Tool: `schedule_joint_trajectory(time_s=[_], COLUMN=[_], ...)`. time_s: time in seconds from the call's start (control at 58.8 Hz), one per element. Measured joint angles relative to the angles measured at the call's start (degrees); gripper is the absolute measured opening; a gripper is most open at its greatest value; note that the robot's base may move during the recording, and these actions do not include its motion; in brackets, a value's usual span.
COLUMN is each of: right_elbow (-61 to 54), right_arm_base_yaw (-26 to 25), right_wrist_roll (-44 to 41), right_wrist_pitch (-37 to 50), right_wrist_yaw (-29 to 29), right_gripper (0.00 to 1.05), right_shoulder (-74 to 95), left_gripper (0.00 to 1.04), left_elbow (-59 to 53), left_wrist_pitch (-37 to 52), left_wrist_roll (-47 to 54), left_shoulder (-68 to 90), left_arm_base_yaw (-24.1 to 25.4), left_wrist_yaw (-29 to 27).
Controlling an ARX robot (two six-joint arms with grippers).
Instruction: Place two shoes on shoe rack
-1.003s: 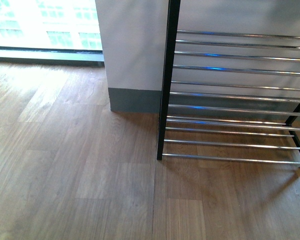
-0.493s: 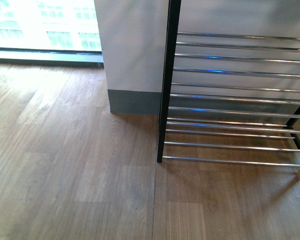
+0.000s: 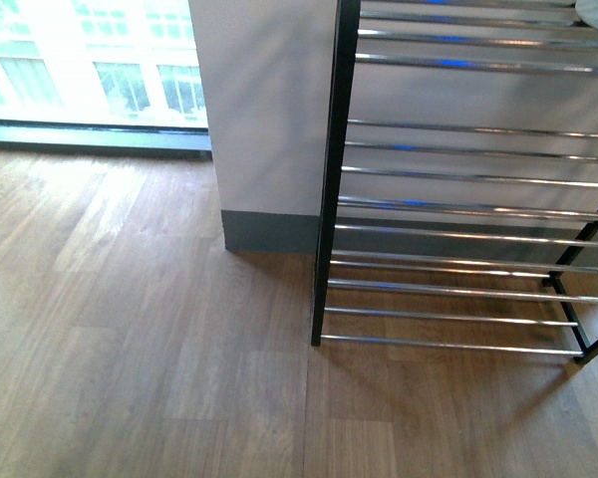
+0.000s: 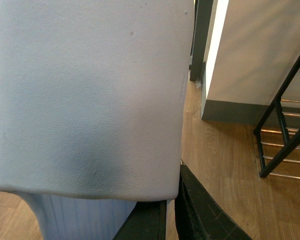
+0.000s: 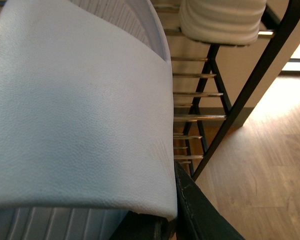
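Slides (image 4: pixel 85 100) in both pincers

The front view looks steeply down from the robot's body at wooden floor (image 3: pixel 130 349), with the shoe rack (image 3: pixel 458 289) at right. The left wrist view sits pressed close against a pale blue slide (image 4: pixel 90 100), which fills most of it. The right wrist view is equally close on another slide (image 5: pixel 75 110). All three views share the rack and floor.
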Motion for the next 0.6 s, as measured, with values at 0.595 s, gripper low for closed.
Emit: schedule_joint_trajectory(time_s=[0.595], right_elbow=[1.0], right_arm_base_yaw=[3.8], right_wrist_roll=[9.8], right_wrist_pitch=[4.5], right_wrist_yaw=[-3.2], right_gripper=[0.01], right_shoulder=[-3.9], left_gripper=[0.02], left_elbow=[0.0], left_wrist_pitch=[0.0], left_wrist_roll=[0.0], left_shoulder=[0.0], left_arm_base_yaw=[0.0], left_wrist_yaw=[0.0])
